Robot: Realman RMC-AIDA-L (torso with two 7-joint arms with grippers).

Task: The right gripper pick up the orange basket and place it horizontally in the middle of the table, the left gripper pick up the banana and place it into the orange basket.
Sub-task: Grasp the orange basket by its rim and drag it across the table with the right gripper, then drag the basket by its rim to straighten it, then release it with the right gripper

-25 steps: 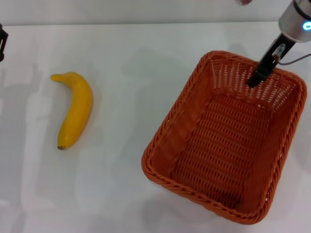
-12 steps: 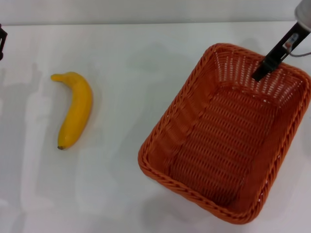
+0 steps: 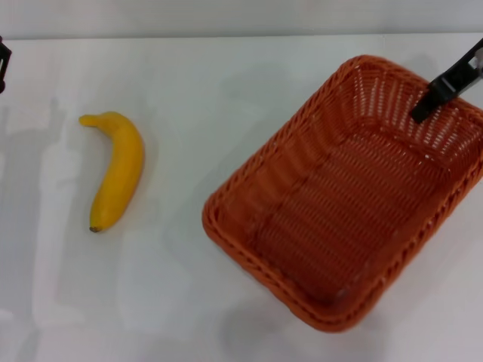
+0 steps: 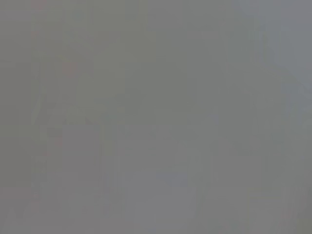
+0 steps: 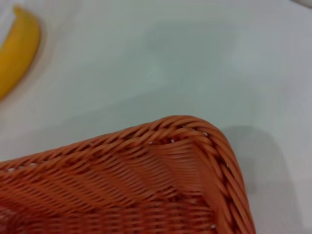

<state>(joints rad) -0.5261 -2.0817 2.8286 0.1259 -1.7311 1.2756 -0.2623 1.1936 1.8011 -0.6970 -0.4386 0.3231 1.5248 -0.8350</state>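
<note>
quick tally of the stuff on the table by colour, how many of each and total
orange: 1, the orange basket, with the right gripper at its far wall
yellow: 1, the banana, lying apart from the basket on the table
total: 2
The left gripper sits at the table's far left edge.

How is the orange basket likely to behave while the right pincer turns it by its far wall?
The orange basket looks fairly stiff: its woven walls hold their shape. Being empty openwork, it is probably light. Held only at its far wall by the right pincer, it may pivot or tilt on the table.
</note>
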